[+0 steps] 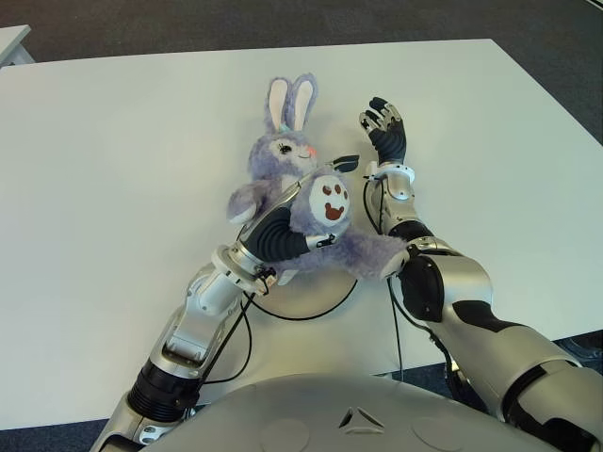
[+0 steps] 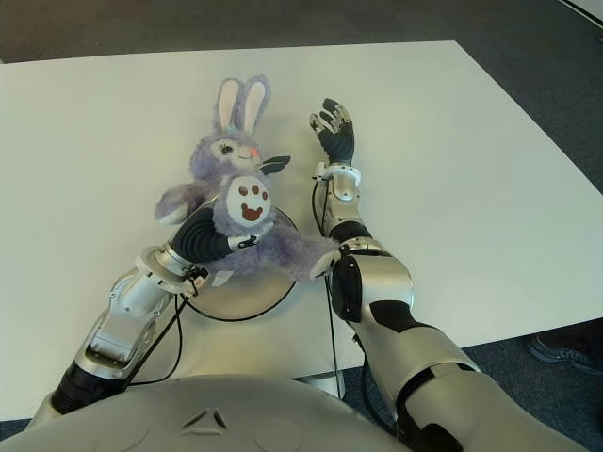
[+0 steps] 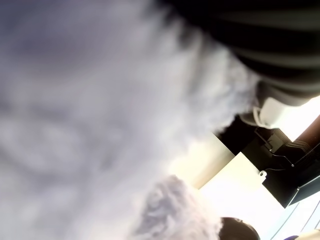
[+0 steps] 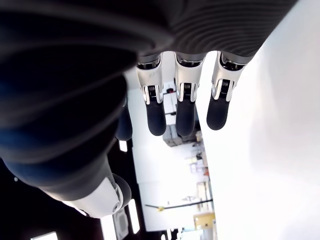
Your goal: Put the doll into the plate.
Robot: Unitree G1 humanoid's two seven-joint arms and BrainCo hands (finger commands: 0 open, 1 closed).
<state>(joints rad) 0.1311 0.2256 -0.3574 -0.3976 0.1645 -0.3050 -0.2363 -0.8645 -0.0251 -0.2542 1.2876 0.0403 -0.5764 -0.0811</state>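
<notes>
White and bare, the desk (image 1: 113, 235) fills most of both eye views, with dark carpet (image 1: 283, 19) beyond its far edge. On it, near the robot's body, lies the plate (image 1: 325, 287), white with a thin dark rim, only its near arc showing from under the toy.

Over that plate sits the doll (image 1: 292, 155), a lilac plush rabbit with tall white-lined ears, a pink nose and a white foot sole with a brown paw print. Its head leans toward the far side of the desk, and one fluffy leg stretches out to the robot's right, touching the right forearm. Whether its body rests fully on the plate or is held just above it is hard to judge from here.

The left hand (image 1: 283, 231) comes in from the near left and wraps around the doll's middle, its dark palm pressed to the fur and a thumb tip showing at the rabbit's side; the left wrist view is filled with blurred lilac plush right against the camera.

The right hand (image 2: 332, 127) shows just to the right of the doll's head, clear of it, fingers (image 4: 156, 117) extended side by side and holding nothing.
</notes>
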